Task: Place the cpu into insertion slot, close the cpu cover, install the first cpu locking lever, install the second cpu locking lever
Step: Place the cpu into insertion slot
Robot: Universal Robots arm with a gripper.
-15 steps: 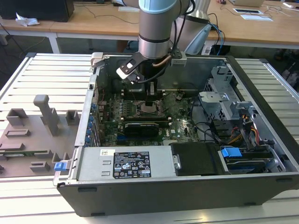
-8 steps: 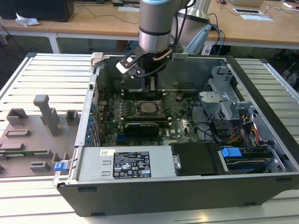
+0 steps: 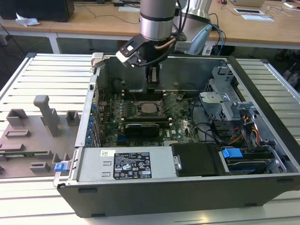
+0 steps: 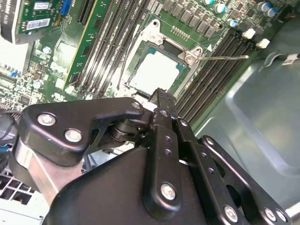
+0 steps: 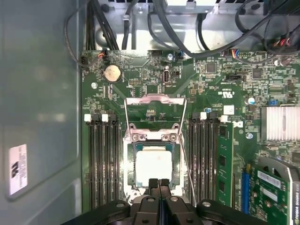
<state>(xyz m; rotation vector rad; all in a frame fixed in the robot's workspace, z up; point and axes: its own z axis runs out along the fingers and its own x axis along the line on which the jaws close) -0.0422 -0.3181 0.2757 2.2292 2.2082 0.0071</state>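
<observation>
Cpu (image 5: 152, 166): lying in the insertion slot (image 5: 129, 161), straight below the tool tips.
Tool (image 5: 159, 182): fingers pressing together, holding nothing.

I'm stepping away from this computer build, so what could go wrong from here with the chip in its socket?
The shut claw hangs close over one edge of the chip; a push down there could tilt it or scrape its top. The cover is flipped open, so nothing clamps the chip in the socket yet. A thin lever sticks out across the memory slots, where the claw might snag it.
</observation>
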